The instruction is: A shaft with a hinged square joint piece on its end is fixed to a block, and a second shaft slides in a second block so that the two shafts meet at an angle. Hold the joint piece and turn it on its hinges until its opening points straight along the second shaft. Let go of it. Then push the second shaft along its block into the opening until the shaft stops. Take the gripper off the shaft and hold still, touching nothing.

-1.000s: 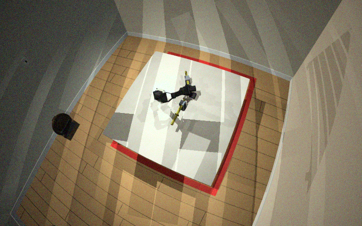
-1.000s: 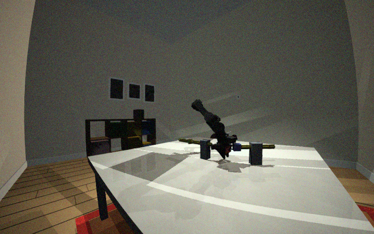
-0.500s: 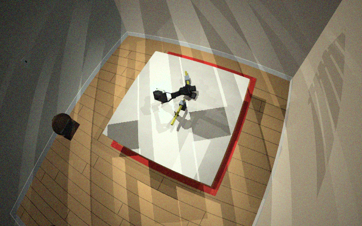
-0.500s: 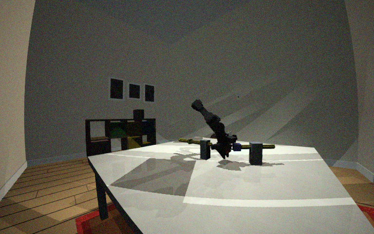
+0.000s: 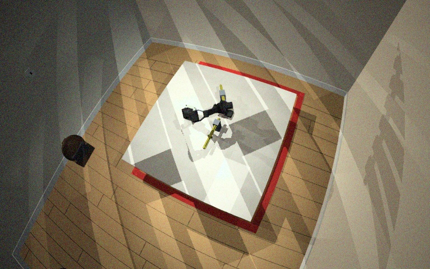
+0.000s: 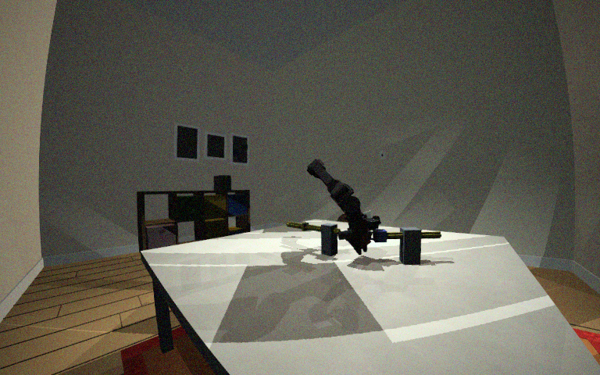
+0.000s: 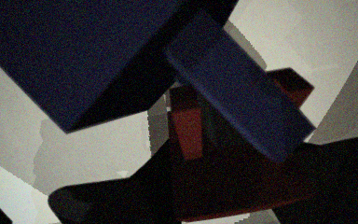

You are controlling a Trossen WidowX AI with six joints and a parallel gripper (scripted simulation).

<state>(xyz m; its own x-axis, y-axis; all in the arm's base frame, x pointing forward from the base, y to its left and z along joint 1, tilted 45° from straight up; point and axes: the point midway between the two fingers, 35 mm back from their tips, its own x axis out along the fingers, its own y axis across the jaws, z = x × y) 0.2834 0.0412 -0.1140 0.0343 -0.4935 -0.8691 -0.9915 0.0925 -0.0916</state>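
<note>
Mid-tabletop point(image 5: 221, 196) point(image 6: 464, 287), jaws closed on the red joint piece point(image 6: 363, 244) point(image 7: 233, 179); blue fork point(image 6: 379, 235) point(image 7: 242, 89) alongside; opening's exact aim can't be told; from above, fixed yellow shaft point(image 5: 223, 98) point(image 6: 391, 235) and its grey block point(image 5: 222, 93) point(image 6: 410, 246) at 12 o'clock; second grey block point(image 5: 216, 122) point(image 6: 329, 239) at 7, carrying the second yellow shaft point(image 5: 209, 136) point(image 6: 305, 226), its long end farther out at 7; black arm point(image 5: 209, 111) point(image 6: 347, 201) reaching in from 9.

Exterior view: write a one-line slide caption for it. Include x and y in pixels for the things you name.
A dark robot arm point(image 6: 349, 205) reaches down between two upright blocks point(image 6: 329, 241) point(image 6: 410, 247), each with a yellow shaft, on a pale table point(image 6: 464, 287).
</note>
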